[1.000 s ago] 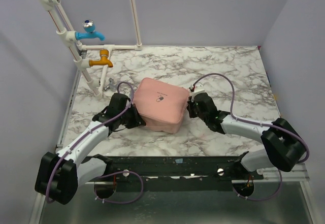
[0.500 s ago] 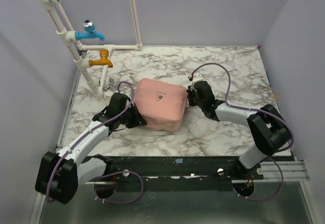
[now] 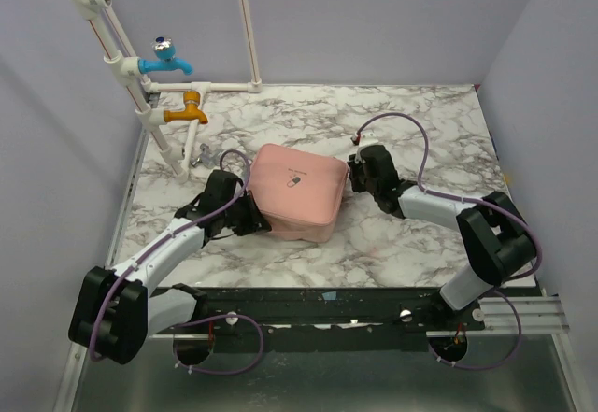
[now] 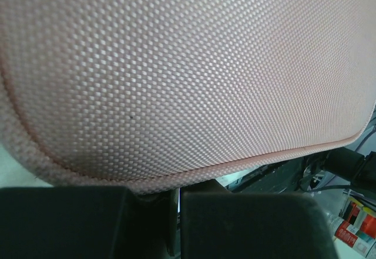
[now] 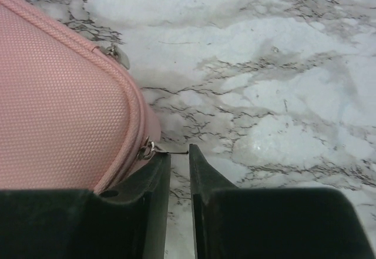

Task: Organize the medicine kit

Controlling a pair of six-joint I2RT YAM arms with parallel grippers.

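The medicine kit (image 3: 294,192), a pale pink zip case, lies closed in the middle of the marble table (image 3: 420,132). My left gripper (image 3: 250,216) presses against its left side. In the left wrist view the pink weave (image 4: 188,77) fills the frame, and the left gripper (image 4: 176,197) is shut just under the case's seam. Whether fabric is pinched between the fingers is hidden. My right gripper (image 3: 353,177) sits at the case's right far corner. In the right wrist view its jaws (image 5: 179,153) stand slightly apart, and the metal zipper pull (image 5: 147,150) lies across their tips.
White pipes with a blue tap (image 3: 168,57) and an orange tap (image 3: 187,110) stand at the back left. Walls close in the table on three sides. A second zipper slider (image 5: 117,53) shows further along the case's seam.
The right gripper has slid along the case's right side toward the far corner, and its jaws have parted a little. The left arm has barely shifted.
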